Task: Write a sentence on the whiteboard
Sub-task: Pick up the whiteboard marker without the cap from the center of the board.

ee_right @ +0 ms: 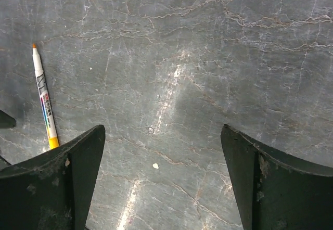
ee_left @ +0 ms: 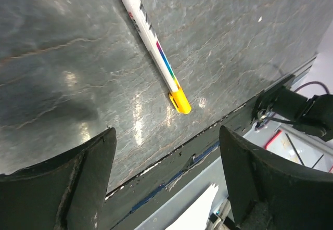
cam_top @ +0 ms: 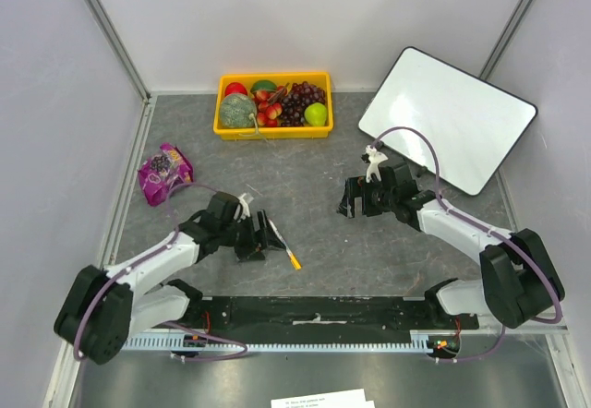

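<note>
The whiteboard (cam_top: 450, 122) lies at the back right, tilted, and its white face is blank; no orange lettering shows on it. A white marker (cam_top: 283, 245) with an orange end lies flat on the grey table, uncapped tip pointing away. My left gripper (cam_top: 251, 242) is open and empty just left of it; in the left wrist view the marker (ee_left: 154, 49) lies ahead of the open left gripper (ee_left: 167, 131). My right gripper (cam_top: 353, 203) is open and empty over bare table between marker and board. In the right wrist view the marker (ee_right: 44, 101) lies far left of that gripper (ee_right: 162, 131).
A yellow tray (cam_top: 219, 118) of fruit stands at the back centre. A purple snack bag (cam_top: 163, 173) lies at the left. A black strip (cam_top: 314, 311) runs along the table's near edge. Pale walls close in on three sides.
</note>
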You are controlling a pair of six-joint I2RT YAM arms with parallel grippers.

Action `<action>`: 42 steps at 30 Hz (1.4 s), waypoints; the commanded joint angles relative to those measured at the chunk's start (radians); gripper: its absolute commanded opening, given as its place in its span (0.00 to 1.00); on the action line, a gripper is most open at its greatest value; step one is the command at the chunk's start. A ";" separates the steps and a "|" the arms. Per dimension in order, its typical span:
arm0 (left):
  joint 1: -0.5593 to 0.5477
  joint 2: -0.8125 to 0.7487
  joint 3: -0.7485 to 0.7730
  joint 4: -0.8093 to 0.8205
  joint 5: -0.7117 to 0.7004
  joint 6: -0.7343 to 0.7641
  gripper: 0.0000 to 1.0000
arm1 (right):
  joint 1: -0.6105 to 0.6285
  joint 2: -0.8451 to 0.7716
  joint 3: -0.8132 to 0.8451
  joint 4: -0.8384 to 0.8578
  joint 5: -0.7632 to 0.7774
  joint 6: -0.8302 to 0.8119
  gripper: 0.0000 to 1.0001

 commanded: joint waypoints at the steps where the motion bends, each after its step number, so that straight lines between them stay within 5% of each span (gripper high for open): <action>1: -0.122 0.124 0.008 0.148 -0.081 -0.147 0.84 | 0.006 0.006 0.029 0.034 0.013 -0.018 0.98; 14: -0.352 0.523 0.144 0.454 -0.163 -0.279 0.84 | 0.006 -0.009 0.032 -0.037 0.096 -0.049 0.98; 20: -0.374 0.744 0.392 0.469 -0.212 -0.218 0.84 | -0.049 -0.095 0.057 -0.165 0.334 0.025 0.98; 27: -0.371 0.977 0.761 0.319 -0.267 -0.041 0.84 | -0.172 -0.259 0.040 -0.225 0.336 0.028 0.98; 34: -0.368 0.789 0.813 0.291 -0.341 0.179 0.85 | -0.179 -0.297 0.038 -0.239 0.264 0.000 0.98; 42: -0.368 0.599 0.761 -0.123 -0.627 0.445 0.84 | -0.179 -0.244 0.015 -0.190 0.162 -0.017 0.98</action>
